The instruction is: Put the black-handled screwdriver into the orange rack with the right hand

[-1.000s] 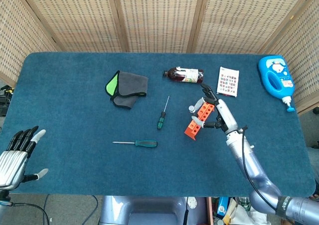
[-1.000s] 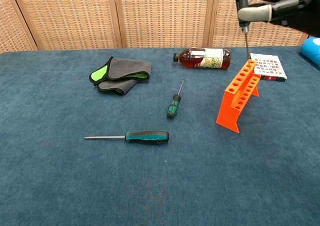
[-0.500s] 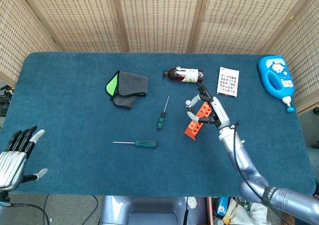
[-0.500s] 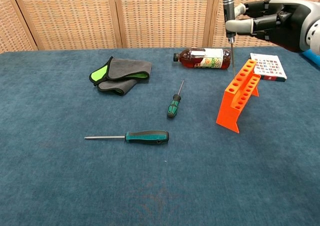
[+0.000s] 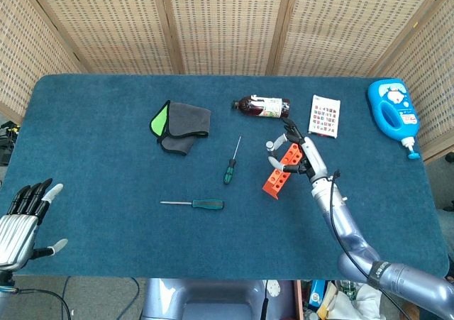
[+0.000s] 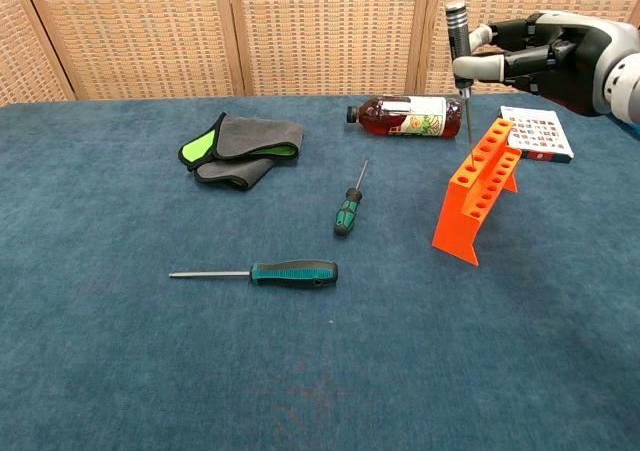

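My right hand point(image 6: 545, 53) point(image 5: 298, 153) holds the black-handled screwdriver point(image 6: 461, 61) upright over the orange rack point(image 6: 477, 187) point(image 5: 281, 169). The thin shaft points down and its tip is at one of the rack's holes near the middle of the top face. The rack stands tilted on the blue cloth, right of centre. My left hand point(image 5: 25, 217) hangs off the table's near left corner, fingers apart and holding nothing.
Two green-handled screwdrivers lie on the cloth, a small one point(image 6: 347, 209) and a bigger one point(image 6: 275, 272). A brown bottle point(image 6: 405, 115) lies behind the rack, a card point(image 6: 535, 133) at its right. A grey-green cloth point(image 6: 236, 147) and a blue jug point(image 5: 394, 114) are further off.
The right hand carried the screwdriver left from the rack's far end toward its middle, then lowered it a little; the tip now meets a hole. Left hand barely moved.
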